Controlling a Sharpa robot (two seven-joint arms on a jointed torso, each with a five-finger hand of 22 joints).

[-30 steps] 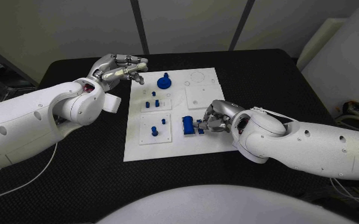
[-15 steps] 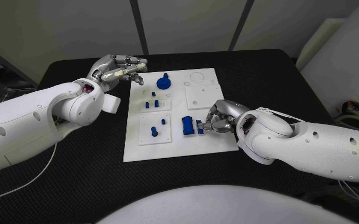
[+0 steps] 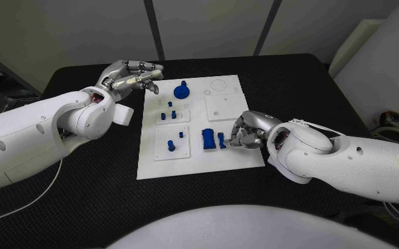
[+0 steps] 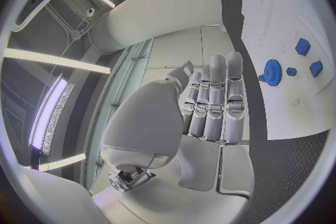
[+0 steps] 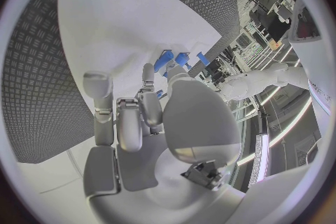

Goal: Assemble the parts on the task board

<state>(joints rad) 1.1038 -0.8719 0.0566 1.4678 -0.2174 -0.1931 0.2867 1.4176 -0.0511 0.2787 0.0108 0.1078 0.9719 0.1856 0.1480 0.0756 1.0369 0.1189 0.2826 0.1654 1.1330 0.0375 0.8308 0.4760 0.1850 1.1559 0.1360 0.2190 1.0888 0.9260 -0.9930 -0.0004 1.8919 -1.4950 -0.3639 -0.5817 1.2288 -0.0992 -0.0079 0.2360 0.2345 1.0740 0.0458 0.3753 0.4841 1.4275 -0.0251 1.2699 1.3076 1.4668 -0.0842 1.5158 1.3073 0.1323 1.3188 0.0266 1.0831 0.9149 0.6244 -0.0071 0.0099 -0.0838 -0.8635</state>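
Observation:
The white task board (image 3: 199, 162) lies mid-table. A blue block (image 3: 209, 139) stands on its near right part, with a small blue part (image 3: 221, 140) upright beside it. My right hand (image 3: 248, 130) hovers just right of that small part, fingers bent down and apart; I see nothing in them. The right wrist view shows the block (image 5: 164, 60) just past the fingertips, over the board (image 5: 126, 28). My left hand (image 3: 133, 79) is raised off the board's far left corner, fingers nearly straight, holding nothing. A blue gear (image 3: 182, 91) sits at the far end and also appears as the gear (image 4: 271, 73).
Short blue pegs stand in two square white insets (image 3: 172, 144) on the board's left half. A bare square inset (image 3: 223, 109) lies right of them. Black table (image 3: 100, 203) surrounds the board. A white panel (image 3: 366, 47) leans at the far right.
My right hand has drawn slightly to the right, away from the small blue part, which stays beside the block. The left hand has not moved.

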